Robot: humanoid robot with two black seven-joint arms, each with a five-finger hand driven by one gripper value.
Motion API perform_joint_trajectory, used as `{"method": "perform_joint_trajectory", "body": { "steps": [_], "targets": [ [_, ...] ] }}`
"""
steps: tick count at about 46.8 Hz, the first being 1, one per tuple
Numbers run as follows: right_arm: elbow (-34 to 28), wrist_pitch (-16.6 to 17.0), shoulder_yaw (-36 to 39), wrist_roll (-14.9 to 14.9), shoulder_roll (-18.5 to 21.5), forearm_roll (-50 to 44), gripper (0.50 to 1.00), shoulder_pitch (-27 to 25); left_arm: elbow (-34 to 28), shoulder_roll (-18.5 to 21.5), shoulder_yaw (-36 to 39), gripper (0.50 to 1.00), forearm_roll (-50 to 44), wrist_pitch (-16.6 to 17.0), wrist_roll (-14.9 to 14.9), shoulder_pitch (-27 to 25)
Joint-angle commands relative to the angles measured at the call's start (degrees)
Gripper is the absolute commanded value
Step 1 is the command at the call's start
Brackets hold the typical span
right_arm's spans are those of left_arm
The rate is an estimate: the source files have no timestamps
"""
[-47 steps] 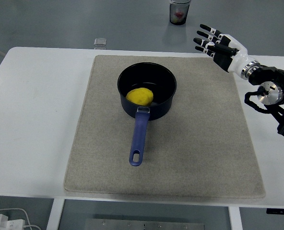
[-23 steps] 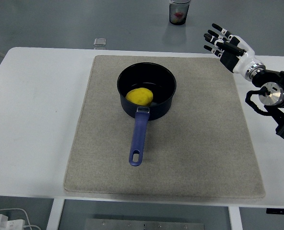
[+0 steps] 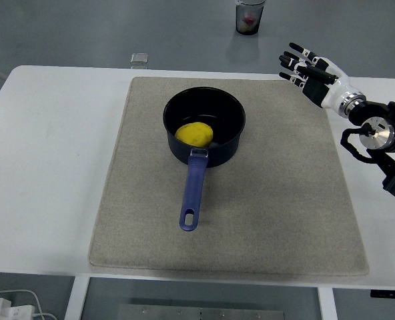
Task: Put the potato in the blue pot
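- Potato (image 3: 194, 134): a yellow, rounded tuber lying inside the blue pot (image 3: 204, 126), on the pot floor toward the near-left of the bowl, just beside the wall where the handle joins. It sits low and settled, nothing touching it from above.
- Blue pot: upright on the grey mat (image 3: 271, 200), in the far-centre part of it. Its handle (image 3: 193, 190) runs toward the near edge, hanging hole at the near end. No tilt apparent.
- Assessment: placement appears complete; the item is contained as the task requires.
- Right hand (image 3: 312, 72): raised over the far-right corner of the mat, well apart from the pot, fingers (image 3: 292, 57) spread apart and holding nothing. The black forearm enters from the right edge.
- Left hand: not in view.
- Step in hand, as judged: withdrawal of the free hand. To do it well, keep the fingers extended and take the arm out toward the right, clear of the pot rim and handle, so the pot is not nudged.
- Surroundings: white table (image 3: 51, 147) under the mat; a small clear block (image 3: 139, 59) at the far edge; a cup (image 3: 249, 17) beyond the table, contents unclear.
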Motion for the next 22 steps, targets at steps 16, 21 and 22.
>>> {"method": "perform_joint_trajectory", "body": {
  "steps": [16,21,22],
  "targets": [
    [0.37,0.48,-0.18,0.32,-0.51,-0.31,0.930,-0.10,0.00,0.00,0.00,0.996,-0.03,0.00,0.00,0.00],
    [0.37,0.39,-0.09,0.49,-0.51,-0.31,0.930,-0.10,0.00,0.00,0.00,0.996,-0.03,0.00,0.00,0.00],
    [0.37,0.39,-0.01,0.49,-0.51,-0.31,0.930,-0.10,0.00,0.00,0.00,0.996,-0.03,0.00,0.00,0.00]
  ]
}}
